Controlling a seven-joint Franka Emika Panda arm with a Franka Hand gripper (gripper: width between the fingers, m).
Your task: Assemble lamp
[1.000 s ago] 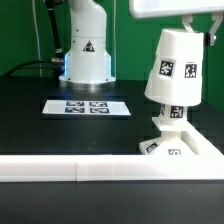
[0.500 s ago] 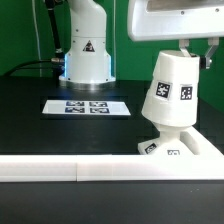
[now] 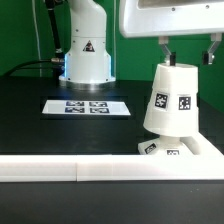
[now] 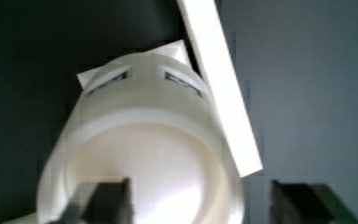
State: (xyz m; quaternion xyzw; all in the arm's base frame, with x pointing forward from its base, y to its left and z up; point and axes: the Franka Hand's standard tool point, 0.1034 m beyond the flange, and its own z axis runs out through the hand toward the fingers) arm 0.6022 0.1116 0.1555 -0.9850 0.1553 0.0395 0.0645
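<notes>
The white cone-shaped shade (image 3: 173, 98) stands upright on the low angular base (image 3: 176, 149) at the exterior view's right, with square tags on its side. The bulb is hidden under it. My gripper (image 3: 188, 48) hangs just above the shade's narrow top, open, with one dark finger over it and the other out to its right. In the wrist view the shade (image 4: 144, 140) fills the middle. My gripper (image 4: 202, 203) hangs off-centre above it with one finger (image 4: 302, 201) out past its edge.
The marker board (image 3: 88, 107) lies flat on the black table at the middle left. The arm's white pedestal (image 3: 87, 50) stands behind it. A long white rail (image 3: 70, 168) runs along the table's front edge, just in front of the base.
The shade has come down from a raised, tilted pose and now sits lower and upright over the base. The fingers have let go and stand apart above its top.
</notes>
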